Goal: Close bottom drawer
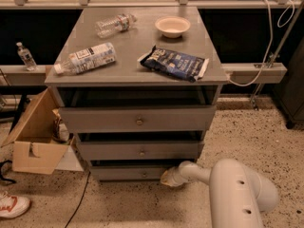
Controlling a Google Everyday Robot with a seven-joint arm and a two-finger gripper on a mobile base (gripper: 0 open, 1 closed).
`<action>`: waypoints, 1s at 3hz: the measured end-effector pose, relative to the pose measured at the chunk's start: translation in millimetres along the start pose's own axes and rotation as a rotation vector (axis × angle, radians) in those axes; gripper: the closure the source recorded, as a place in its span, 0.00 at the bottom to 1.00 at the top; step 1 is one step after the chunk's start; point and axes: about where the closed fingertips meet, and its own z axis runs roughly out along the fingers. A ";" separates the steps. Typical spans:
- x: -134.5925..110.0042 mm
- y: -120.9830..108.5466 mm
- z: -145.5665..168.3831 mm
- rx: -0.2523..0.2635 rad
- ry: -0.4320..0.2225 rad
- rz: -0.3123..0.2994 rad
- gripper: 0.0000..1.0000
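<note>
Where claw (pixel 168 177) sits low, bottom drawer (pixel 126 173) front is adj.

High frontal view; gripper (pixel 167 177) by bottom drawer (pixel 127 173)

Dim warm light; gripper (pixel 168 178) in shadow beside bottom drawer (pixel 127 173)

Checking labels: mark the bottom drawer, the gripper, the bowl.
bottom drawer (pixel 124 173), camera view, on its grey front.
gripper (pixel 167 178), camera view, on its tip by that drawer's right end.
bowl (pixel 172 32), camera view, on its front wall.
</note>
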 end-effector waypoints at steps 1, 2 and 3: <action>2.8 -23.7 1.1 0.021 0.002 0.017 1.00; -2.2 -16.9 -6.3 0.013 -0.013 0.017 1.00; -8.9 3.0 -33.3 -0.029 -0.087 -0.011 1.00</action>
